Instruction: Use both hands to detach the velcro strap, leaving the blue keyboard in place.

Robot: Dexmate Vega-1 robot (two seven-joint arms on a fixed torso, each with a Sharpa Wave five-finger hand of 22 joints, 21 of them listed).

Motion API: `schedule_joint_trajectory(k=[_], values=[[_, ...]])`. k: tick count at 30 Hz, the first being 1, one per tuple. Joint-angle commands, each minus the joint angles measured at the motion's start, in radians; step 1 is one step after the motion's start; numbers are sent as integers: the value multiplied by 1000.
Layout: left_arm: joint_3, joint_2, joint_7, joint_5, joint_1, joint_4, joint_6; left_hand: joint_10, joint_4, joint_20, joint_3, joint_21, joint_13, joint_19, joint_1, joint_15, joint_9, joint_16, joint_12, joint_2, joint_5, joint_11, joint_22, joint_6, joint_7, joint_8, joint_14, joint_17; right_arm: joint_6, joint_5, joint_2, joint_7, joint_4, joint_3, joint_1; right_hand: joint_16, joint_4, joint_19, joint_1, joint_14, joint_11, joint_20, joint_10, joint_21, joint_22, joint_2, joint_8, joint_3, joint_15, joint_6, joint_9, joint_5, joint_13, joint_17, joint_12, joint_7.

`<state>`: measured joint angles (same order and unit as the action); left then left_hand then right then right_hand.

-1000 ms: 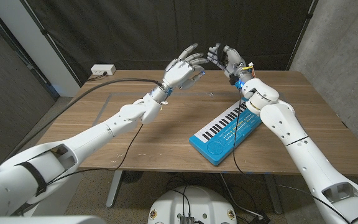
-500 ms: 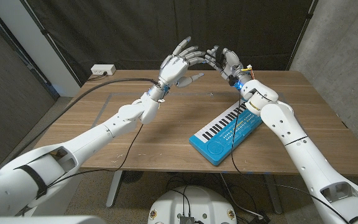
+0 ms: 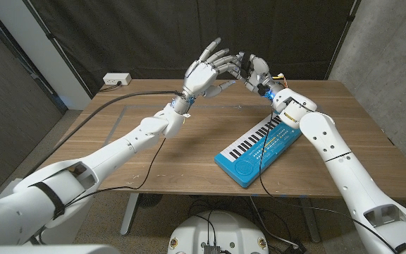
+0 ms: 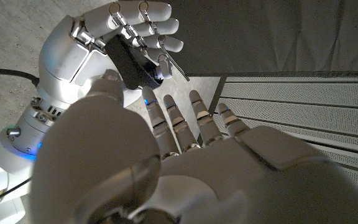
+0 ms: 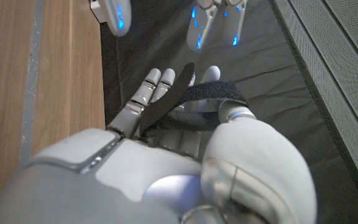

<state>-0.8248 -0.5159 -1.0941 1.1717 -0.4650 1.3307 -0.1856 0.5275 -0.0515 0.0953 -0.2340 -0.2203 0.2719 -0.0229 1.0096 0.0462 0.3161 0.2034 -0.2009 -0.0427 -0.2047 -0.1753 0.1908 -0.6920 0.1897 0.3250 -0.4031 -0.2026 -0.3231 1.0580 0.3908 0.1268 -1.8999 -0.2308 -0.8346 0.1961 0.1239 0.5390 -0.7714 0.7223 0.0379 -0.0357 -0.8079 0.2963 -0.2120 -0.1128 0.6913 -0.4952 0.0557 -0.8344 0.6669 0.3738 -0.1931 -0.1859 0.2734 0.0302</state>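
Observation:
The blue keyboard (image 3: 259,148) lies at an angle on the right half of the wooden table (image 3: 189,152). Both hands are raised above the table's far edge. My right hand (image 3: 254,70) holds a black velcro strap (image 5: 194,99), which is wrapped across its fingers and thumb; the strap (image 4: 132,62) also shows in the left wrist view, held in the right hand (image 4: 98,43). My left hand (image 3: 208,70) is close beside the right one, fingers spread and reaching toward it. The left fingertips (image 5: 216,25) hover just short of the strap, holding nothing.
A white power strip (image 3: 116,80) sits at the table's far left corner. A thick black cable (image 3: 111,101) runs along the left arm. A thin cable (image 3: 263,166) hangs from the right arm across the keyboard. A dark curtain stands behind.
My left hand has opened further, staying in about the same place. The right hand shifted slightly left, still holding the strap. The keyboard has stayed put.

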Motion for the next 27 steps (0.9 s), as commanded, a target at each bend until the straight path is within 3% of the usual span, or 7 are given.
schedule_joint_trajectory(k=[1, 5, 10, 17, 20, 27], values=[[109, 89, -23, 148, -33, -61, -56, 0, 10, 8, -10, 0, 5, -7, 19, 34, -5, 6, -11, 3, -9, -2, 3, -4, 10, -4, -1, -2, -37, 37, 15, -4, -12, 0, 6, 3, -3, 7, 6, 7, -2, 4, -5, 5, -2, -3, -4, -8, -4, -2, 1, 5, -3, -1, -1, 0], [172, 113, -23, 214, -65, -53, -87, 19, 13, 6, -12, -1, 5, -11, 25, 34, -15, 11, -18, 5, -9, -9, 3, -4, 13, -8, -12, -2, -44, 53, 16, -13, -3, 4, 8, 2, -2, 7, 7, 7, -2, 4, -5, 6, -2, -3, -5, -9, -4, -3, 1, 6, -3, 0, -1, -2], [201, 83, -23, 288, -112, 26, -38, 36, 14, 0, -9, -2, 5, -13, 26, 37, -27, 13, -24, 1, -7, -9, 3, -37, 15, -1, -17, -2, -46, 50, 13, -13, 16, -2, 17, 0, -1, 6, 8, 6, -1, 3, -2, 6, -2, -5, -8, -11, -3, -5, -2, 7, -3, 1, -4, -5], [88, -17, -7, 266, -99, 128, 145, 20, 11, -4, -1, 3, 5, 1, 17, 30, -42, 7, -17, -7, -5, -3, 4, -19, -5, -17, -3, -1, -51, 40, 3, -27, 59, -18, 43, -3, 10, 4, 1, 3, -2, 1, 0, 6, -3, -5, -15, -17, -1, -8, -11, 9, -3, 4, -6, -11], [45, -28, -3, 243, -83, 133, 200, 22, 11, -5, -2, 1, 4, -2, 19, 23, -47, 10, -17, -3, -6, 2, 4, -14, -5, -22, -10, -1, -57, 39, -1, -30, 72, -21, 51, -4, 11, 3, -1, 2, -1, 1, 1, 6, -3, -6, -17, -18, -1, -9, -14, 10, -3, 4, -7, -11], [-12, -44, 25, 181, -66, 153, 269, 56, 14, -4, -9, -9, 4, -24, 29, 5, -65, 17, -30, 10, -5, 15, 6, -16, -39, -32, -29, -2, -65, 39, -9, -35, 93, -20, 58, -4, 15, 1, -1, 1, -1, 1, 3, 5, -3, -6, -19, -19, -1, -10, -16, 11, -3, 3, -9, -12]])
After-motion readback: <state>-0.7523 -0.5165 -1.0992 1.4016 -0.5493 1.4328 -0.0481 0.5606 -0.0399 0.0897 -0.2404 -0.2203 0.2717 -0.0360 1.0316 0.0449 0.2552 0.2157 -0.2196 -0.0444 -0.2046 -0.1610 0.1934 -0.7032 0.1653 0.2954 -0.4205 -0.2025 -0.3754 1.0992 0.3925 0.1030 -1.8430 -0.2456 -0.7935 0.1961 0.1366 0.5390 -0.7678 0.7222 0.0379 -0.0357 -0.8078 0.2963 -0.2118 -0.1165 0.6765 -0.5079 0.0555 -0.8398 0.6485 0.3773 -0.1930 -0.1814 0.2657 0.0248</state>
